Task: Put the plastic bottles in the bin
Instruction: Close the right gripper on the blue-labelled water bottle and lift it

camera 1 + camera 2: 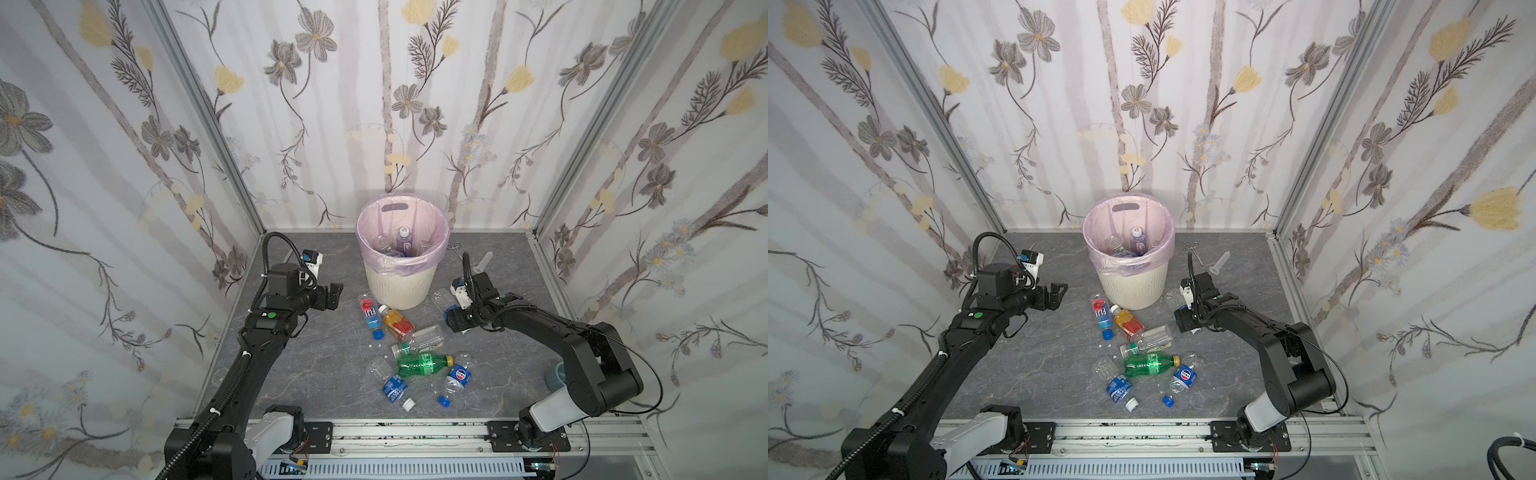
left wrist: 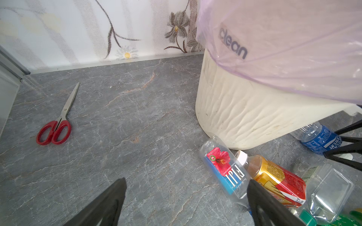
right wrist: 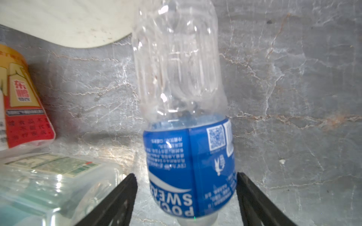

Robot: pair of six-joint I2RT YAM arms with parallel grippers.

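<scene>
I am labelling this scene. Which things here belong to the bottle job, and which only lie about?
Belong to the job: cream-white ribbed plastic bin with pink liner; clear bottle with blue Pocari Sweat label; clear Fiji bottle; orange plastic bottle; green plastic bottle; other clear bottles.
Only lying about: red-handled metal scissors; thin metal forceps; clear plastic tube with flared end.

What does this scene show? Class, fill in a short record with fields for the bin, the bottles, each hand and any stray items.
bin: upright at the back, pink liner, a few bottles inside
loose bottles: about eight, lying on the table in front of the bin
left hand: open, empty, near the Fiji bottle
right hand: open, straddling the Pocari bottle beside the bin
stray items: scissors, forceps, tube
</scene>
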